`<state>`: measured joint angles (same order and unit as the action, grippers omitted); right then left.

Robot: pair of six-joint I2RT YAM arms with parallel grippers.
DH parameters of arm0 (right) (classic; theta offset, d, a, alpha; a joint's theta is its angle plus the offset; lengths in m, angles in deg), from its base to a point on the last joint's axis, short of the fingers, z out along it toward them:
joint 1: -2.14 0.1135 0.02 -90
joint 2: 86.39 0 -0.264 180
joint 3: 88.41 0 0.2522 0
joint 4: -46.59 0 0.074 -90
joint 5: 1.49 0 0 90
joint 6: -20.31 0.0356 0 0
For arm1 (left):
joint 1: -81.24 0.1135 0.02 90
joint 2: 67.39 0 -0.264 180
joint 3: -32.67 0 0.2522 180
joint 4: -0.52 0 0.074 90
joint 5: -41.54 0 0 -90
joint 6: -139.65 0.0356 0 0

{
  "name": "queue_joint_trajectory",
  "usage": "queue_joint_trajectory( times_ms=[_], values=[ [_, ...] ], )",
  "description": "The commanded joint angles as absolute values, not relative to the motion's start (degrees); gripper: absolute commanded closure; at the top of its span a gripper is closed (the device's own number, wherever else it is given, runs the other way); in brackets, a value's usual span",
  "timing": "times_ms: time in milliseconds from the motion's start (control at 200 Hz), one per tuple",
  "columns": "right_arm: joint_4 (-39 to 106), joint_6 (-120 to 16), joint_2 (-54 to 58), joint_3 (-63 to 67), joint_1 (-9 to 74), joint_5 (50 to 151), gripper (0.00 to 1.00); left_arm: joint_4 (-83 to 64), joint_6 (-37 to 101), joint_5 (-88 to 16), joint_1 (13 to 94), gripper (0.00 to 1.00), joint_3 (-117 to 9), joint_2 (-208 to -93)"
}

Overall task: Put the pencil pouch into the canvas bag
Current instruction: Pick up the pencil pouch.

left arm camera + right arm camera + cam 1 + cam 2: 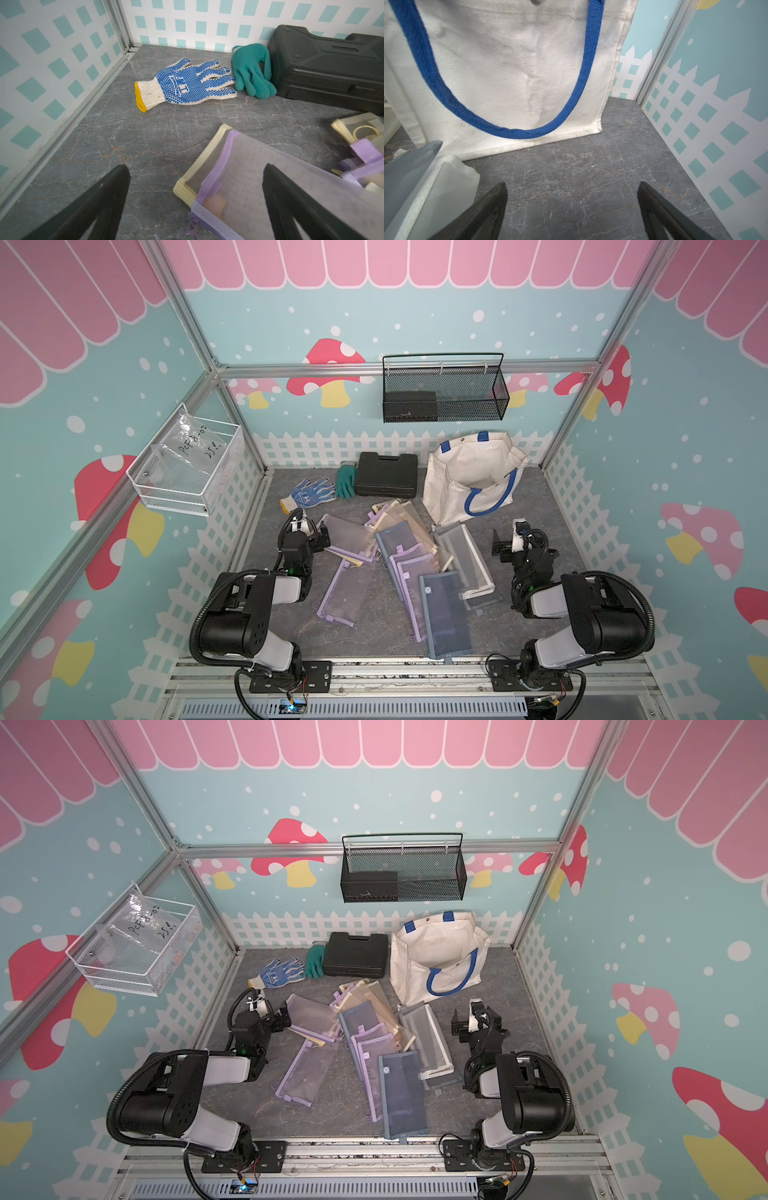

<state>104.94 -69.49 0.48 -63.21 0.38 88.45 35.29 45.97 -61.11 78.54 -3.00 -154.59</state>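
A: As things lie now, what does each container hold?

B: At the far right of the grey marbled surface (365, 643), a big boxy cream-white canvas bag (449, 489) with royal-blue strap handles. It stands upright, mouth open upward, one handle drooping down its front. Only its own pale cloth shows inside. On the back wall, a black wire-mesh basket (473, 393) with a flat dark box (409, 400) at one end. On the left wall, a white wire basket (220, 477) holding a crumpled clear plastic bag (195, 439) with handwriting on it.

A: The pouches?

B: Out on the surface. Flat mesh pencil pouches (399, 568), trimmed lilac, cream, grey and slate-blue, overlap in a heap mid-surface. One grey mesh pouch with white trim (459, 551) lies just beside the bag's base.

A: Hands?

B: Fingers of the left hand (196, 166) are spread, grasping nothing, by the corner of a lilac-trimmed mesh pouch (239, 166) that lies on a cream-trimmed one. Touching or not, cannot tell. Same for the right hand (572, 184): released, spread wide over bare surface, just in front of the bag.

A: Loose items?

B: By the back wall, left of the bag, a black hard plastic case (386, 475); a teal rubber glove (345, 479) against it; a white knit glove with blue dots (309, 491) beside that.
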Motion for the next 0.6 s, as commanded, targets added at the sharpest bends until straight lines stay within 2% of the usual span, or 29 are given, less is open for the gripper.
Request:
queue_joint_trajectory(
  times_ms=[0, 175, 305, 465, 595],
  values=[
    [103.80, -69.96, -3.54, -62.72, 0.94, 88.95, 0.01, 32.18, 46.25, -65.67, 77.94, 0.01, -3.28, -149.19],
    [95.10, -67.94, -20.28, -65.85, 1.17, 86.59, 0.01, 7.70, 42.83, -71.24, 76.37, 0.01, -7.67, -133.97],
    [65.87, -60.00, -34.93, -57.56, 1.69, 81.03, 0.01, -17.43, 30.59, -71.69, 76.04, 0.01, -15.11, -124.16],
    [31.05, -52.49, -37.67, -41.73, 2.10, 83.78, 0.01, -41.48, 18.21, -57.91, 74.57, 0.01, -26.64, -121.84],
    [12.98, -46.14, -33.58, -33.33, 3.55, 93.15, 0.00, -44.09, 14.16, -45.38, 67.74, 0.01, -28.37, -123.90]
  ],
)
